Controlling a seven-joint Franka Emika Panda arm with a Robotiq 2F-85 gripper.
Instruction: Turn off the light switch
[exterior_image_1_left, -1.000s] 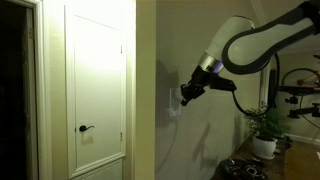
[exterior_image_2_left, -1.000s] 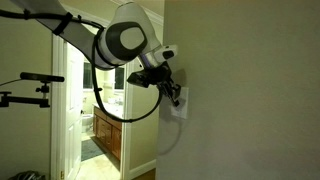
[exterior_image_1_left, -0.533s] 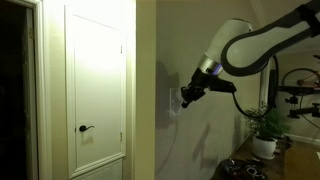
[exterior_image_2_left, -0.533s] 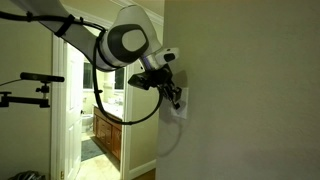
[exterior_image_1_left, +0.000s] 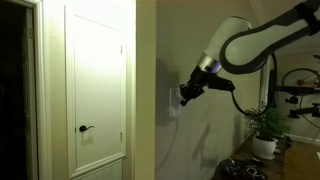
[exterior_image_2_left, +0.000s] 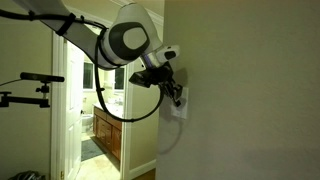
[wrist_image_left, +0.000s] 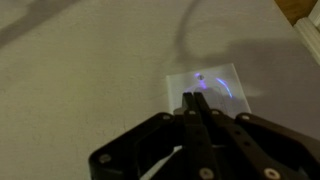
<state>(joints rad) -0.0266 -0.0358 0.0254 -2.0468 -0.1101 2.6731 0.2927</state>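
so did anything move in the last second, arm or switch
Nothing visibly changed. The gripper stays with its fingers closed together, tips at the light switch, and the arm keeps the same pose in both exterior views. The door stays shut.

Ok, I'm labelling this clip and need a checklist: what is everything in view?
light switch: one, white plate, on the wall at the fingertips
wall: one, pale, carries the switch
door: one, white, beside the wall corner
door handle: one, dark lever, on the door
potted plant: one, green in a white pot, low beyond the arm
cabinet: one, brown wood, through the open doorway
robot arm: one, white and black, reaching to the wall
gripper: one, dark, fingers together at the switch
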